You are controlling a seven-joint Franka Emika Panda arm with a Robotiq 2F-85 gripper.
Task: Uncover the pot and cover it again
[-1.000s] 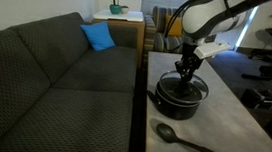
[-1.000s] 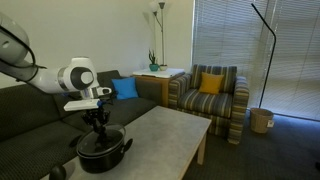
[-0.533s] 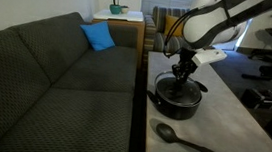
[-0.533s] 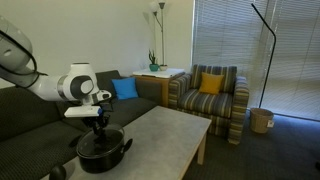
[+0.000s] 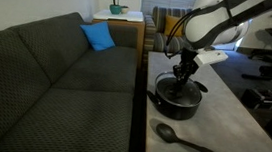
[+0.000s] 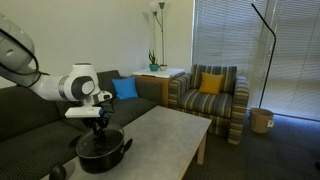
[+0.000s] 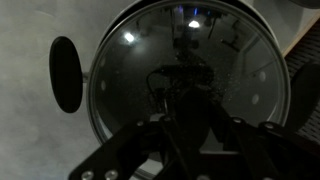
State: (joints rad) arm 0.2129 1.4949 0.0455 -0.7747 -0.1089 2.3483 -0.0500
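Lowered and swung a little aside over the past second, then no visible move in the last half-second; pincer (image 5: 182, 76) down at the middle of the glass lid (image 7: 185, 75), whether clenched or released impossible to tell; lid seated on the pot (image 5: 177, 102), at the desk (image 5: 227, 120) edge beside the sofa (image 5: 55, 78); probably lift not yet begun; no readable writing or brand anywhere.

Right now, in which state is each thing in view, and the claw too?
pot: upright on the table, covered.
glass lid: on the pot, apparently seated.
claw: down over the lid's centre; open or shut cannot be told.
spoon: lying flat on the table, apart from the pot.
blinds: closed.
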